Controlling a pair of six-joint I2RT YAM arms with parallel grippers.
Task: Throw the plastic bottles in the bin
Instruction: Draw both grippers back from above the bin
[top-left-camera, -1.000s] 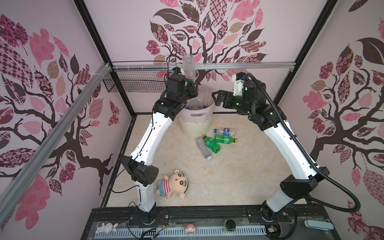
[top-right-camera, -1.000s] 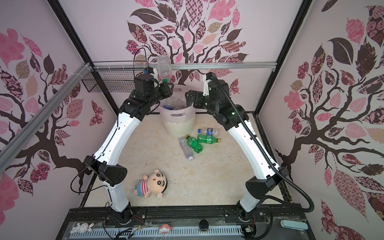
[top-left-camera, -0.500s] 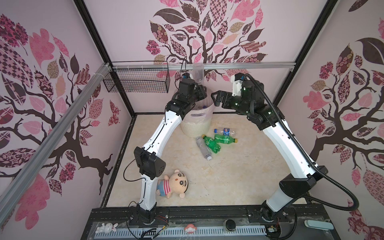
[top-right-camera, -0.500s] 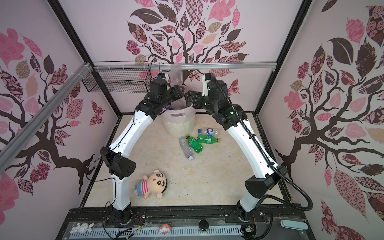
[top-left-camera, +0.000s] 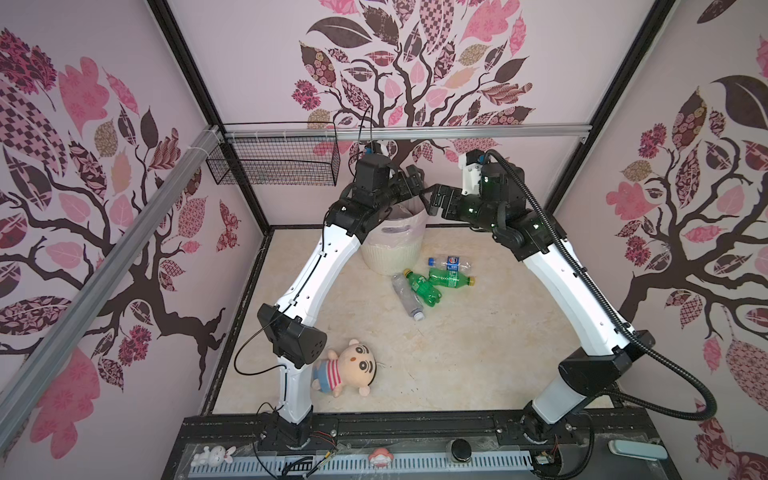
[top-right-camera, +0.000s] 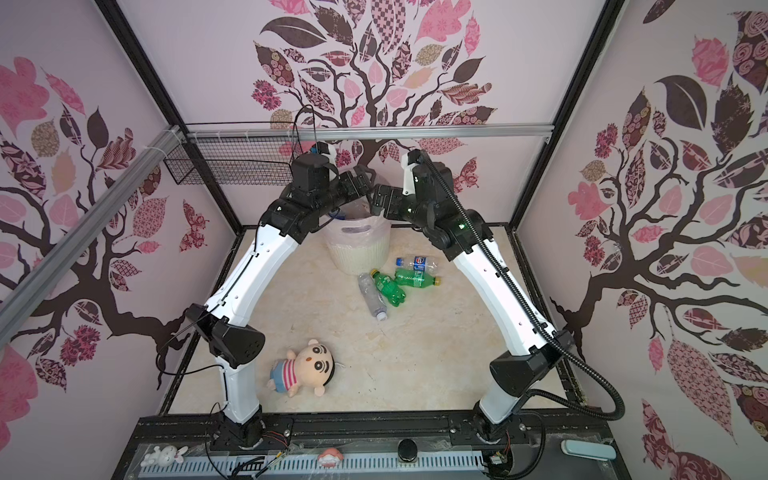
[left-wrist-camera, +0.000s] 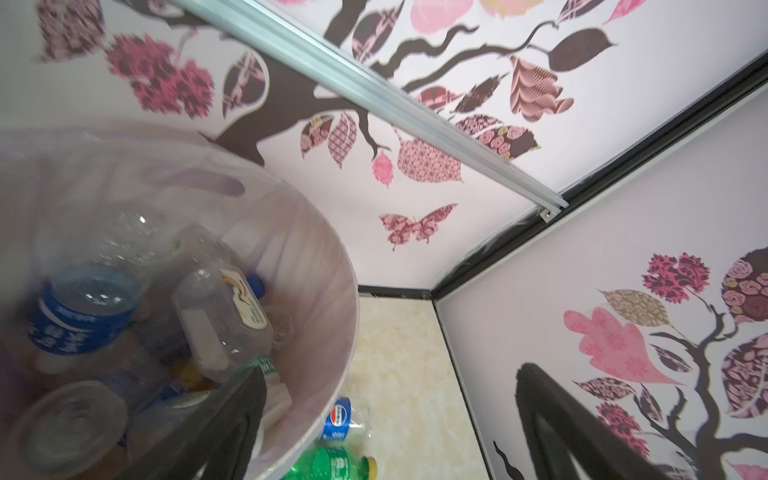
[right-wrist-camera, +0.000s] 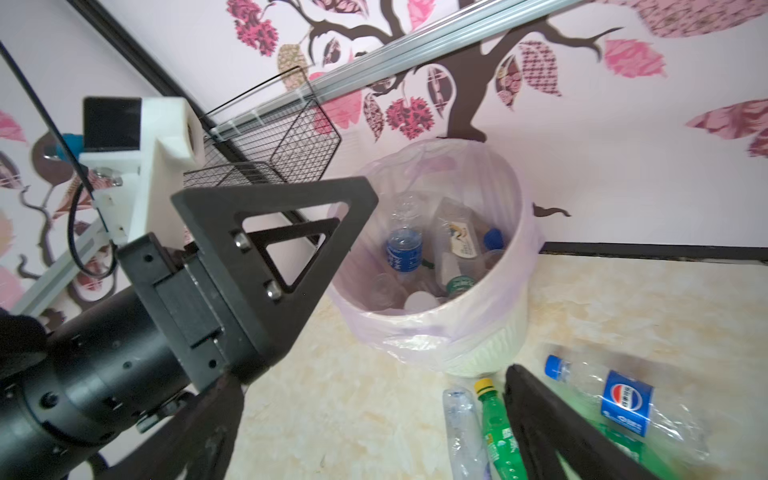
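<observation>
The left end effector gapes empty above the rim of the bin of bottles. The right end effector, likewise wide and empty, hangs beside it. Open counter lies nearby.

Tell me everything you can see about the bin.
The bin is a round, cream, ribbed plastic basket, upright on the floor by the back wall. A pale pink bag lines it and folds over the rim; a handle cutout shows through. Inside lie several bottles, mostly clear.
</observation>
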